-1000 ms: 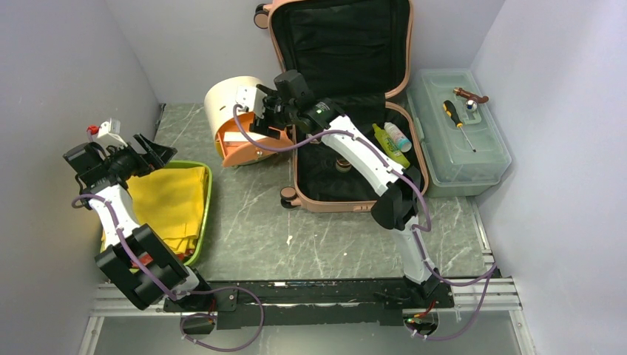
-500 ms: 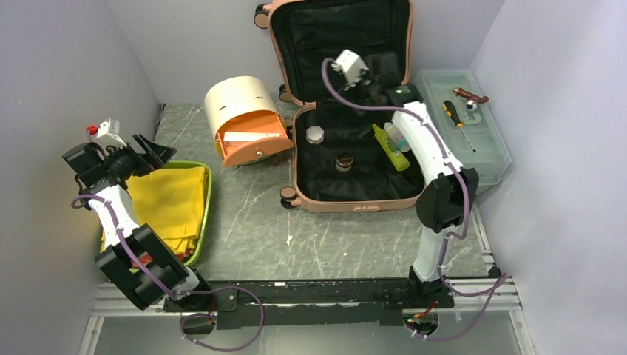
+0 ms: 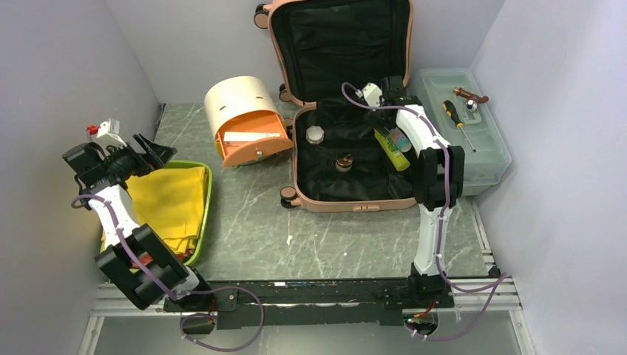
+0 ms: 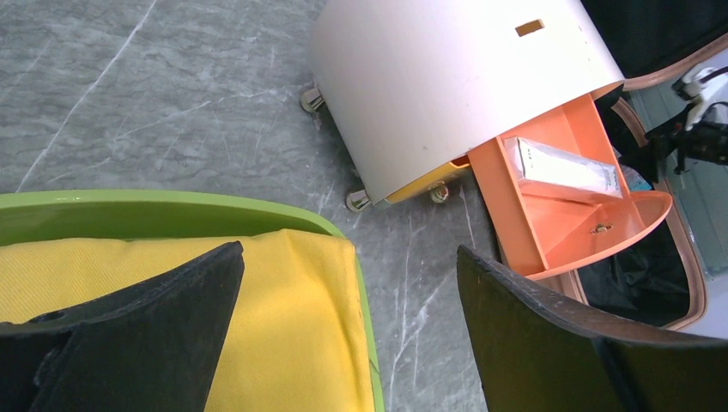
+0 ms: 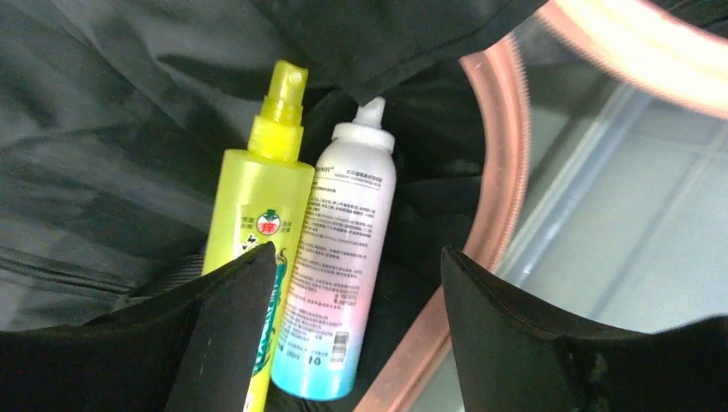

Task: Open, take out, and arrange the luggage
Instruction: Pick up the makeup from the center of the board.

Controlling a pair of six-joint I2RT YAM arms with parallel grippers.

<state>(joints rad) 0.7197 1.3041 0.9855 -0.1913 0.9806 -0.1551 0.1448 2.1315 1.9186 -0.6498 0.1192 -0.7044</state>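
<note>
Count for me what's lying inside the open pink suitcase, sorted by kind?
Bottles: 2 (yellow-green spray bottle, white spray can)
Small round pots: 2 (white-capped pot, darker pot)
Total inside the suitcase: 4

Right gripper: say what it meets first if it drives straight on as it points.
Probably the white spray can, centred ahead of the right gripper, beside the yellow-green bottle in the luggage; depth is unclear.

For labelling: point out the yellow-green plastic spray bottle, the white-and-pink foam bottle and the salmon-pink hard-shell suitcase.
Yellow-green plastic spray bottle point(image 5: 257, 197): right wrist view, body.
White-and-pink foam bottle point(image 5: 343, 232): right wrist view, label.
Salmon-pink hard-shell suitcase point(image 3: 333, 206): top external view, front rim.
</note>
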